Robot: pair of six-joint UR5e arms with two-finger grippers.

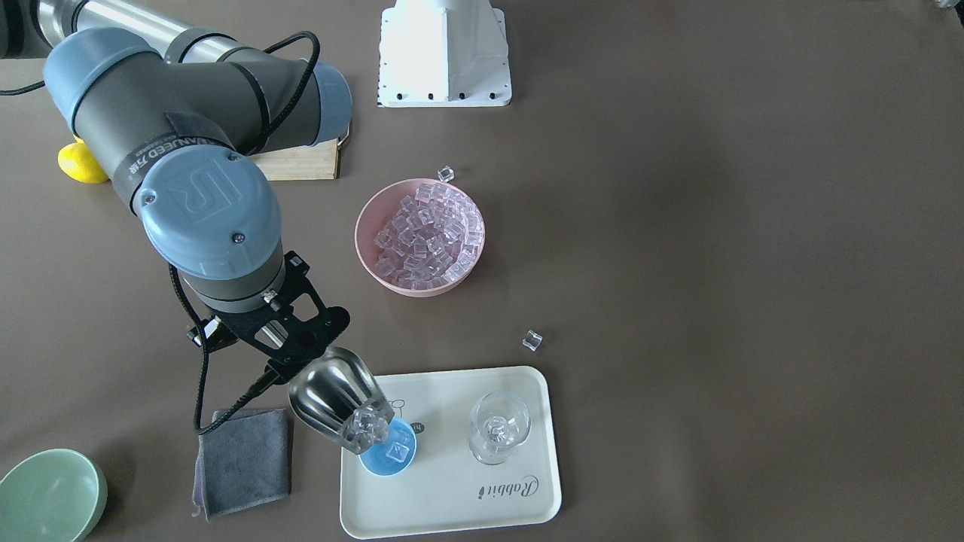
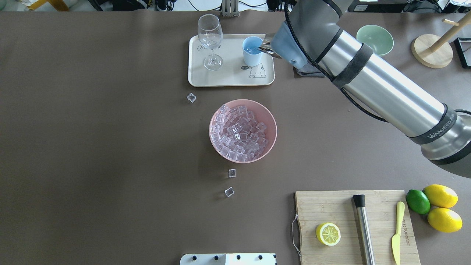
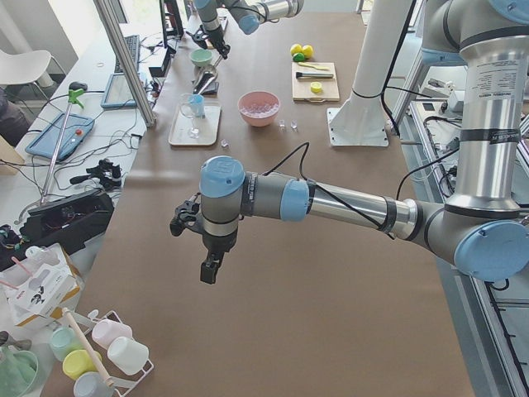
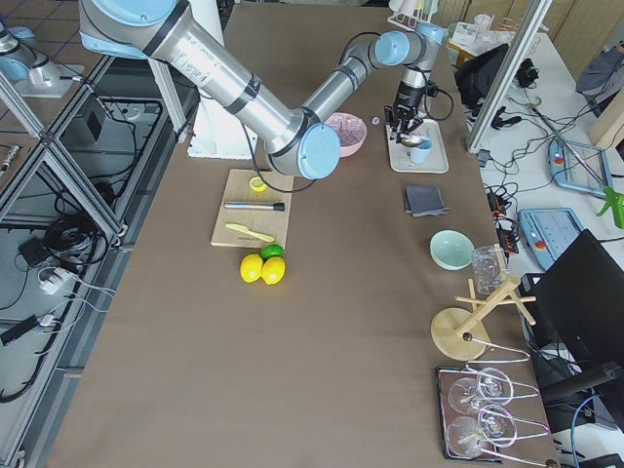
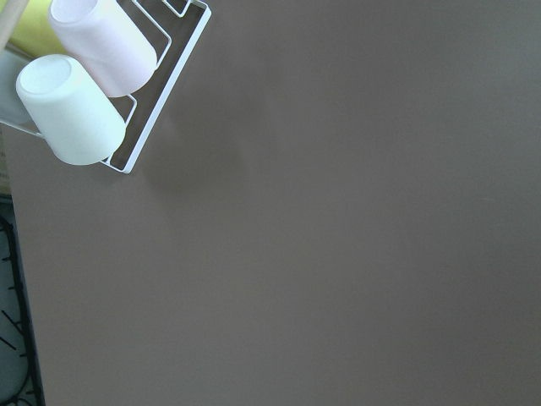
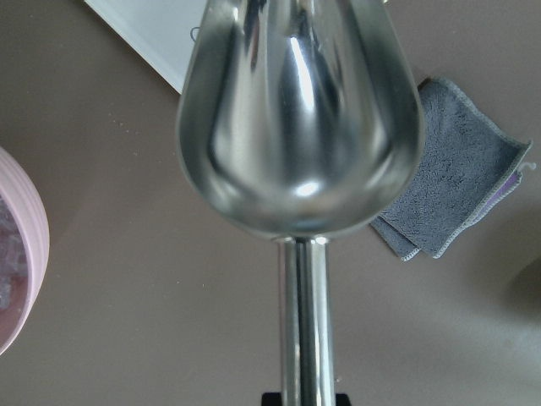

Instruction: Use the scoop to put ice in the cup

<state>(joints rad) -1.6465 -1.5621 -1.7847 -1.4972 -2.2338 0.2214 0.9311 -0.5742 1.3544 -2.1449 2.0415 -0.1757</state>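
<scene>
Brown table: right arm outstretched, right jaws clamping scoop tipped over cup; left jaws empty, open or closed unclear

Three stray ice cubes (on the table), two bowls, two whole lemons, one lime.

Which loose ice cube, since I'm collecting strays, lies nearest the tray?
The lone cube just off the tray corner; the other two lie past the pink bowl.

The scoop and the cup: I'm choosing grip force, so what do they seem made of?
The scoop looks like polished steel: mirror-bright, with sharp reflections. The cup is opaque light blue with a dull sheen, probably plastic, possibly ceramic.
</scene>
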